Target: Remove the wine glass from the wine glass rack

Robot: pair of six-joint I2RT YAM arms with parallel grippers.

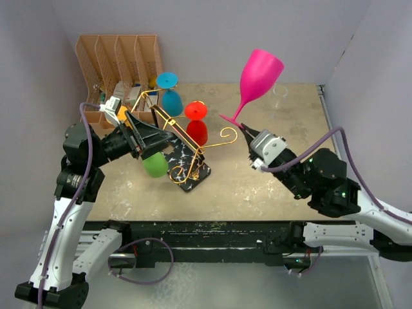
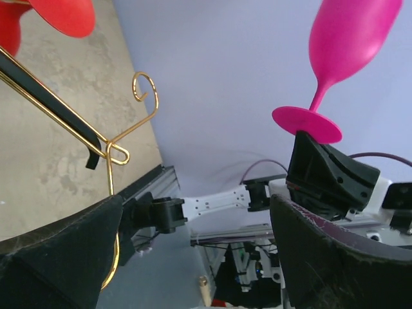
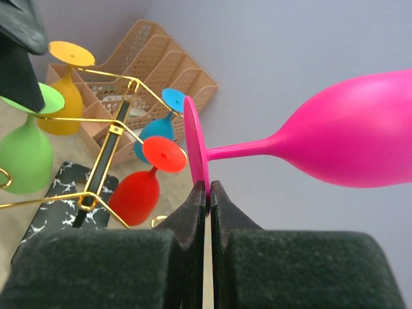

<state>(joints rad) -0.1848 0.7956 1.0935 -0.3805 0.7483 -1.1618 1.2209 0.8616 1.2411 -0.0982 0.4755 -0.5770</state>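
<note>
The pink wine glass (image 1: pixel 261 72) hangs in the air to the right of the rack, clear of it. My right gripper (image 1: pixel 242 129) is shut on the rim of its round foot (image 3: pixel 196 151). The wine glass rack (image 1: pixel 193 143), gold wire on a black marble-look base (image 1: pixel 193 172), leans toward the left. Green (image 1: pixel 155 165), red (image 1: pixel 197 129) and blue (image 1: pixel 170 98) glasses hang on it, and a yellow one (image 3: pixel 63 96) shows in the right wrist view. My left gripper (image 1: pixel 154 138) is open at the rack's left side above the green glass, with nothing between its fingers (image 2: pixel 61 248).
An orange-brown slotted file organiser (image 1: pixel 122 56) stands at the back left, just behind the rack. Lilac walls close in the table on the left, back and right. A black rail (image 1: pixel 212 228) runs along the table's near edge.
</note>
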